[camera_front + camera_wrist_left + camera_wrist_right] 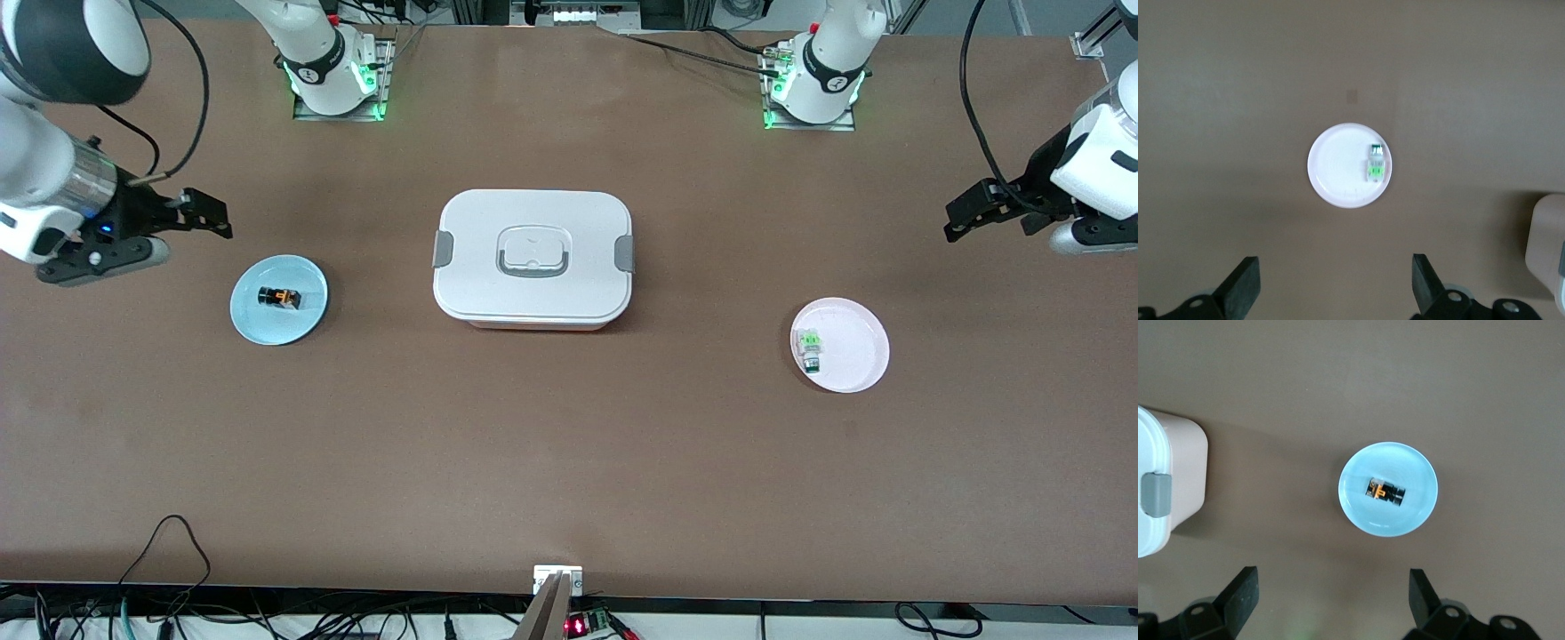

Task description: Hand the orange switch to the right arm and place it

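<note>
A wide brown table [569, 462] fills the room, with a closed white lunch box [533, 258] in the middle of it. The right arm [40, 191] hangs at its own end of the table, and the right gripper [206, 213] hovers empty with fingers spread wide, close to the blue plate [253, 316]. At the opposite end, the left gripper [973, 213] is likewise wide open and holding nothing, up in the air near the pink plate [858, 356].

The orange switch [279, 298] lies on its side on the blue plate. A small white-and-green part [809, 348] lies on the pink plate, close to its rim.

The risk I see is a mix-up: the left gripper sits close to the look-alike part, well apart from the switch. The switch is also tiny, so I'd guess a slightly off-centre pinch could flick it off the plate or drop it mid-handover.
</note>
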Controlling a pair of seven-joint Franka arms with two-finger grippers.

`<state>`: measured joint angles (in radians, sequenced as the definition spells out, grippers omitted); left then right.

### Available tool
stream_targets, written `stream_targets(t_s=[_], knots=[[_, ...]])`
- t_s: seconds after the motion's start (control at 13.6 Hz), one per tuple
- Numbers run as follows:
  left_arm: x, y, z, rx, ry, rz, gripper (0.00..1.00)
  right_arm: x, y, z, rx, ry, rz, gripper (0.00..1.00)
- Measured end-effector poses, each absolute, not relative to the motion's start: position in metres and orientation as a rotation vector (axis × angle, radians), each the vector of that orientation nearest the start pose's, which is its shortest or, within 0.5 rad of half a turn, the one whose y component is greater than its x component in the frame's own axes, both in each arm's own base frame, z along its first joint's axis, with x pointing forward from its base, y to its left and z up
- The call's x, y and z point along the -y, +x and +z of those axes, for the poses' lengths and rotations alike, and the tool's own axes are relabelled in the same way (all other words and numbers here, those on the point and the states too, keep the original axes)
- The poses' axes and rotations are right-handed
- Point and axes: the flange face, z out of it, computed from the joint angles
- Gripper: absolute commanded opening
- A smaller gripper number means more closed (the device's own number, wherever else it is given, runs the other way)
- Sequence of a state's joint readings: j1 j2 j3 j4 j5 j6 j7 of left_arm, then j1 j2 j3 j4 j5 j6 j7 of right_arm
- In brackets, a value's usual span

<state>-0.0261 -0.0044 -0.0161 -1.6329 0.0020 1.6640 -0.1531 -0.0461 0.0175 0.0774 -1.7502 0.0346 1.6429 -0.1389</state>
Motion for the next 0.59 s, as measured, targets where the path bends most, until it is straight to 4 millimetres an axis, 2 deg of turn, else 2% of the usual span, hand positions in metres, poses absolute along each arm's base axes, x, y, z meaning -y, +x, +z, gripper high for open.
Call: stream_targets(t_s=[0.44, 0.59], knots=[[0.015, 0.566, 0.609, 0.197, -3.137, -0.088, 1.00, -0.021, 0.551, 0.623, 0.181, -3.099, 0.091, 1.00], [0.016, 0.568, 0.608, 0.195, -3.137, -0.090, 1.00, -0.021, 0.551, 0.641, 0.181, -3.101, 0.040, 1.00]])
